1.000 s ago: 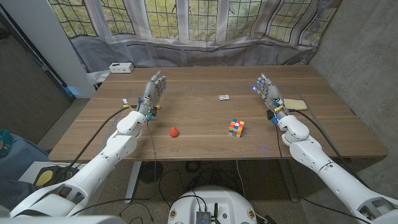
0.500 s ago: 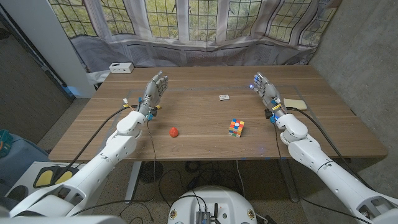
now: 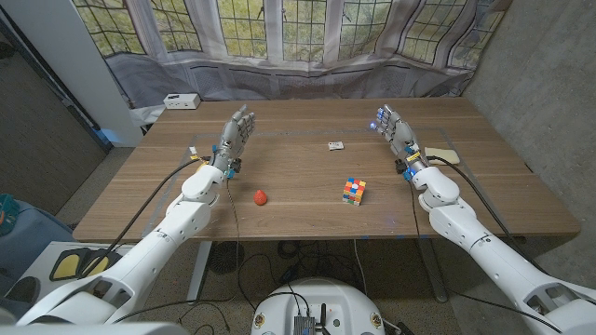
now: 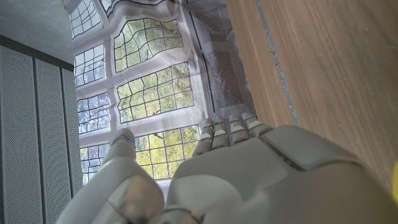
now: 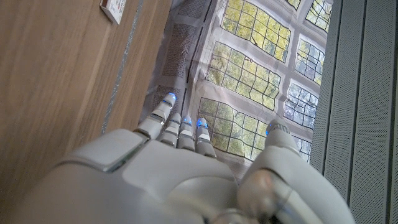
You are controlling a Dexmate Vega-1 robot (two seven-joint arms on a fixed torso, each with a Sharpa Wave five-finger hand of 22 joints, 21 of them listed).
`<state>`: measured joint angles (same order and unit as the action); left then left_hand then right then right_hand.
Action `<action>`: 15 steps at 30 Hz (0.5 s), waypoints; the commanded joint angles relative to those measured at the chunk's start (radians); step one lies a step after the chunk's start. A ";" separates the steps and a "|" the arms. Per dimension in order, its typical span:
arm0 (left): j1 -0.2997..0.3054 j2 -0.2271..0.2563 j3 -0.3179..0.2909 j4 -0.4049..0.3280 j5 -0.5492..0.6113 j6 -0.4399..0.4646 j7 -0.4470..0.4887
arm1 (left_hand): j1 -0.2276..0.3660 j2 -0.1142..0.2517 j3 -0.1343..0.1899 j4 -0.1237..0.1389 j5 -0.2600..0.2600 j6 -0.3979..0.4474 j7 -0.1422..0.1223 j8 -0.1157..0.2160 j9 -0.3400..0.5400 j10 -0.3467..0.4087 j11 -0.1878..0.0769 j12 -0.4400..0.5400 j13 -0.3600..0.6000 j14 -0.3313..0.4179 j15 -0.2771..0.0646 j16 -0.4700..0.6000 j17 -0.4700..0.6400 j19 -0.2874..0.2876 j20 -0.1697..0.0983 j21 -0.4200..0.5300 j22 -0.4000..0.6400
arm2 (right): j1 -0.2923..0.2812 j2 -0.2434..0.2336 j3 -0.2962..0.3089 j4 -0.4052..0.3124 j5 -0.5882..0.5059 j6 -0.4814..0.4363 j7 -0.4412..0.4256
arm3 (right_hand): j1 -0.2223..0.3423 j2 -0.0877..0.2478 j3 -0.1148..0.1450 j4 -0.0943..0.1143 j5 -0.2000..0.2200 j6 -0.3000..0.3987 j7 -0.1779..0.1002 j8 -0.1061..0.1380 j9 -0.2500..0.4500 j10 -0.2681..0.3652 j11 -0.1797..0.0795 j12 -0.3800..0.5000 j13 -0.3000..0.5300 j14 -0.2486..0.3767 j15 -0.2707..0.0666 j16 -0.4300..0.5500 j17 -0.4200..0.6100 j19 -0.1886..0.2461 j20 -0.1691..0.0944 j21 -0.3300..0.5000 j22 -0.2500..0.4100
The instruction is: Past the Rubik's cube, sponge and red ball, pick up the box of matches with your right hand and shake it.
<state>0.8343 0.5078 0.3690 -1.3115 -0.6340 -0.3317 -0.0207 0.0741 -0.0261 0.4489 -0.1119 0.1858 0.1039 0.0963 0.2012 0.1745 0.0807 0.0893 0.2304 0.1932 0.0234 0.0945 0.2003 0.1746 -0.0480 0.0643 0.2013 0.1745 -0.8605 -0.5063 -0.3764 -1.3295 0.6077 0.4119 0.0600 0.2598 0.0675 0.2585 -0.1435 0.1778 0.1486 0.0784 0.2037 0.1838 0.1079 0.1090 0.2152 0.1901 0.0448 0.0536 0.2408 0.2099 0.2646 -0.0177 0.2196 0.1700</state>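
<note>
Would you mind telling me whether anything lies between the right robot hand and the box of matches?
Nothing visible does. The right robot hand is raised and open, and the box of matches lies to its left across bare table. The Rubik's cube sits nearer the robot, off that line.

Brown wood-grain counter [image 3: 307,205]. Red ball [image 3: 261,196] nearer the grey-white left hand [image 3: 233,138]. Multicoloured Rubik's cube [image 3: 353,191] nearer the grey-white, blue-tipped right hand [image 3: 395,132]. Pale yellow sponge [image 3: 443,155] just beside that hand. Small whitish box of matches [image 3: 335,145] between both hands.
</note>
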 commanded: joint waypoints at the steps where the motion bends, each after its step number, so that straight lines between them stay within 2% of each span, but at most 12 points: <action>1: 0.016 -0.028 0.008 -0.056 0.003 -0.004 0.021 | 0.006 0.003 0.004 -0.006 0.001 0.014 0.003 0.006 0.002 0.013 -0.002 0.009 0.002 0.009 0.002 0.004 0.004 0.012 0.004 0.009 0.005 | 0.007 -0.011 0.013 0.014 0.038 0.029 0.080 | 0.015 0.003 0.006 -0.001 -0.001 0.015 0.002 0.008 0.004 0.017 0.001 0.006 0.004 0.001 0.006 0.002 0.004 0.007 0.005 0.001 0.004; 8: 0.009 -0.009 0.016 -0.074 0.031 0.010 0.029 | 0.008 0.004 0.004 -0.006 0.001 0.018 0.003 0.005 0.002 0.016 0.000 0.008 0.002 0.012 0.002 0.002 0.004 0.014 0.009 0.009 0.005 | -0.032 -0.047 0.022 -0.077 0.008 -0.001 0.020 | 0.019 0.004 0.007 -0.003 -0.001 0.017 0.002 0.007 0.005 0.027 0.001 0.008 0.005 0.008 0.006 0.003 0.004 0.014 0.006 0.001 0.004; 15: -0.009 -0.002 0.018 -0.051 0.027 0.012 -0.002 | 0.009 0.005 0.003 -0.007 0.001 0.018 0.003 0.003 0.002 0.015 0.002 0.006 0.002 0.011 0.003 0.000 0.004 0.013 0.012 0.008 0.005 | -0.047 -0.051 0.020 -0.106 -0.029 0.007 -0.020 | 0.027 0.007 0.010 -0.006 0.000 0.017 0.002 0.006 0.005 0.030 0.001 0.008 0.005 0.009 0.008 0.002 0.004 0.015 0.005 0.000 0.004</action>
<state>0.8415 0.4960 0.3817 -1.3693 -0.6117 -0.3274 -0.0026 0.0741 -0.0261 0.4488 -0.1118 0.1858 0.1127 0.0981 0.2012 0.1744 0.0913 0.0892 0.2304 0.1931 0.0287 0.0891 0.2002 0.1746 -0.0426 0.0697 0.2013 0.1745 -0.8805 -0.5400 -0.3605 -1.3793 0.6206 0.4229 0.0920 0.2757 0.0725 0.2612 -0.1462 0.1777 0.1556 0.0821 0.2075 0.1837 0.1271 0.1108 0.2152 0.1933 0.0501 0.0590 0.2408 0.2119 0.2700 -0.0123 0.2196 0.1699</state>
